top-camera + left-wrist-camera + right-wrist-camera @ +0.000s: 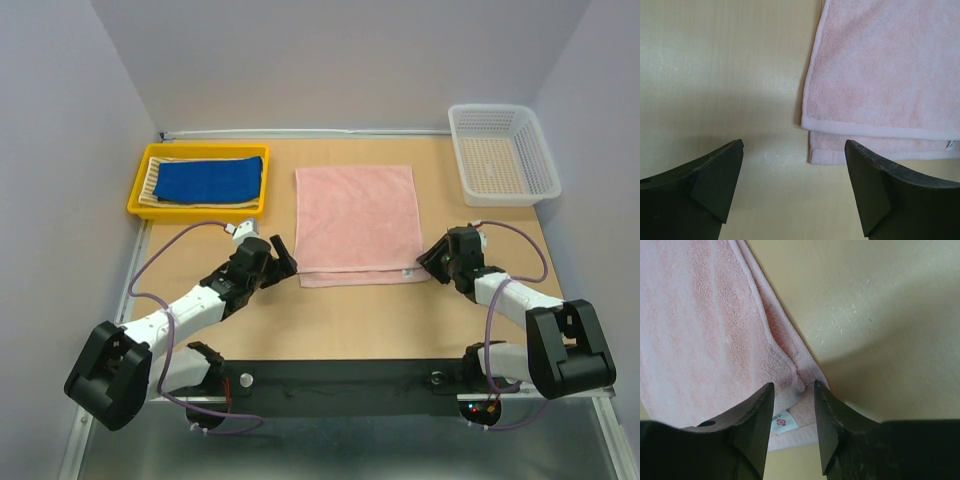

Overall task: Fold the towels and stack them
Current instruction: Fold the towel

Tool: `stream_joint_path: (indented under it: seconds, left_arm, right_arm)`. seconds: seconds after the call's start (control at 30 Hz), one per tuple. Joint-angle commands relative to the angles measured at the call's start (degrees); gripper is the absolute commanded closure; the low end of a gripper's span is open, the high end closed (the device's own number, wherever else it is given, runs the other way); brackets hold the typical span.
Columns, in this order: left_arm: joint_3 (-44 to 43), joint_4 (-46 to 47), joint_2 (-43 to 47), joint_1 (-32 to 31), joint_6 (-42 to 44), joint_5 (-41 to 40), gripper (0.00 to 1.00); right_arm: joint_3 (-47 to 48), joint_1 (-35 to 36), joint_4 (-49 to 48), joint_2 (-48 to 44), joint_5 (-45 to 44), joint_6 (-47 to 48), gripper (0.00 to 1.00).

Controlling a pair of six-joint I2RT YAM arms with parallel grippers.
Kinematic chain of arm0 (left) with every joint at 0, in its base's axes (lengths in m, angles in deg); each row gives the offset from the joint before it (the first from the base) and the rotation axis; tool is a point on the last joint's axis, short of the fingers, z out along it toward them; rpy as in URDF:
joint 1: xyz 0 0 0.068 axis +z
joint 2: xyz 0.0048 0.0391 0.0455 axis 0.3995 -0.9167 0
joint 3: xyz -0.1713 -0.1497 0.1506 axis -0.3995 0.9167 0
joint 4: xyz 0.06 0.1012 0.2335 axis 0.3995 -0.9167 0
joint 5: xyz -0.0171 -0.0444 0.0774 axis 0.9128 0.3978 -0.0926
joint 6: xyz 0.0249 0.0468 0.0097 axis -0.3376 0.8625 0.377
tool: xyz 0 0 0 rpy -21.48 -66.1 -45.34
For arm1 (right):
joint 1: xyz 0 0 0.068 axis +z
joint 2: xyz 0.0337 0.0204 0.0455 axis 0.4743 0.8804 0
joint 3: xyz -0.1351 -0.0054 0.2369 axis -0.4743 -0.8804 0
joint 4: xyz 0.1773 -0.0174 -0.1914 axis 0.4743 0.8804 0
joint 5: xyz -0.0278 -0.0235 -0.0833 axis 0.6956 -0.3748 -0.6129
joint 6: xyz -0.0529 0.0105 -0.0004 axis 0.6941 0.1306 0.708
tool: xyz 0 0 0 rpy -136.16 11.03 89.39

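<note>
Top external view: the pink towel (356,215) lies flat at the centre of the table (360,310), folded into 2 layers, the lower layer showing along the near edge. The blue towel (210,180) rests on the striped towel (152,180) inside the yellow tray (137,200) at rear left, so I judge 2 of 3 towels stacked. A white basket (545,150) stands at rear right. The left gripper (284,258) and right gripper (432,262) flank the near corners, placed for a further fold.

Left wrist view: the left gripper's fingers (715,175) are spread wide and hold nothing. The towel's near-left corner shows in the gap between them, nearer the right-hand finger.

Right wrist view: the right gripper's fingers (757,415) are narrowed around a raised ridge of the towel's side hem, just above the white label (781,423). The puckered cloth is not yet pinched, I judge.
</note>
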Motion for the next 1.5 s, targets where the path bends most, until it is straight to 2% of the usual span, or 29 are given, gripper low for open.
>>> stream_joint_path:
  seconds: [0.0, 0.3, 0.4, 0.47, 0.67, 1.03, 1.3, 1.47]
  left_arm:
    - [-2.28, 1.11, -0.19, -0.52, -0.11, -0.59, 0.07]
    - [-3.25, 1.19, -1.68, -1.48, 0.15, -0.68, 0.07]
    - [-3.51, 1.02, -1.86, -1.75, 0.15, -0.85, 0.07]
    - [-3.51, 1.02, -1.77, -1.84, 0.06, -0.94, 0.07]
    - [-3.42, 1.02, -2.03, -2.01, -0.11, -1.03, 0.07]
    - [-3.86, 0.76, -3.35, -2.54, -0.11, -0.77, 0.07]
    - [-4.3, 0.67, -4.06, -2.89, -0.02, -0.77, 0.07]
    - [-4.3, 0.49, -3.97, -3.07, -0.03, -1.03, 0.07]
  right_arm:
    - [0.03, -0.22, -2.7, 0.36, -1.5, -0.26, 0.57]
    - [2.05, -0.22, -4.99, 1.86, 2.72, 0.1, 0.69]
    - [2.58, -0.22, -5.16, 0.99, 2.72, 0.36, 0.76]
    - [3.11, -0.22, -5.08, -0.5, 2.72, 0.8, 0.76]
    - [3.99, -0.22, -5.08, -3.94, 1.49, 1.51, 0.76]
    - [1.7, -0.31, -5.16, 1.94, 0.17, 0.71, 0.7]
    - [0.48, -0.31, -4.99, 1.95, 0.0, 0.8, 0.61]
    - [-0.58, -0.31, -4.99, 1.42, -0.45, 0.8, 0.6]
